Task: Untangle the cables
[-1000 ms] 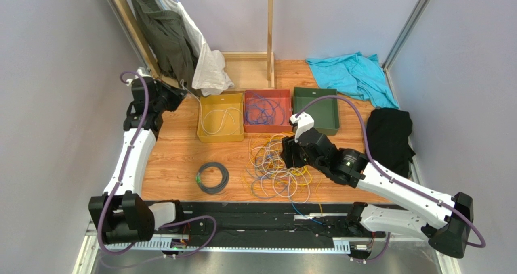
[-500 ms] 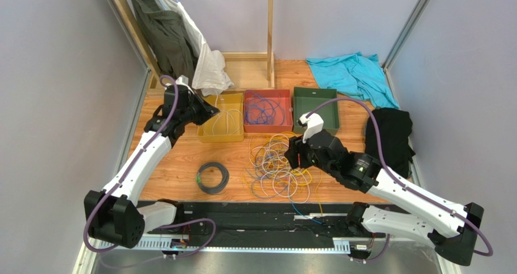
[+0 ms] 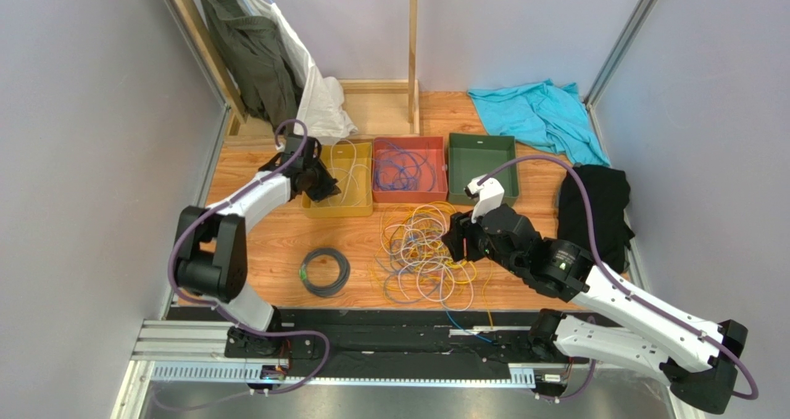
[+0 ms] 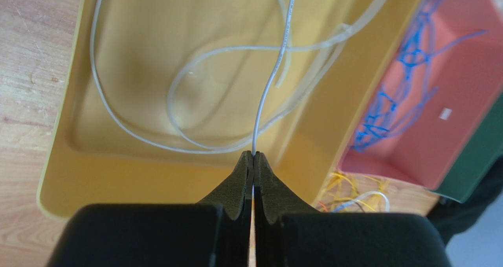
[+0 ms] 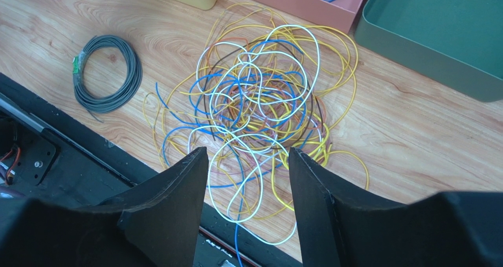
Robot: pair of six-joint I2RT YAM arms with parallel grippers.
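Pale grey walls [image 3: 83, 114] are enclosing a wooden tabletop [image 3: 273, 248] under even, soft light. A wooden rack [image 3: 414, 49] is standing at the far edge, with an olive garment [image 3: 255, 63] and a white cloth [image 3: 320, 109] hanging from it. A teal cloth [image 3: 538, 114] and a black cloth [image 3: 593, 206] are lying at the far right, near a slanting metal post [image 3: 626, 39].

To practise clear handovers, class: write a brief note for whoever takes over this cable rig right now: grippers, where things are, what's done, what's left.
Left gripper: jaws shut on a white cable, above the yellow bin, where white loops lie.
Right gripper: open, above the tangle on the table.
Done: blue cables in the red bin.
Left: the mixed yellow, blue and white tangle; green bin shows nothing inside; grey coil lies apart.
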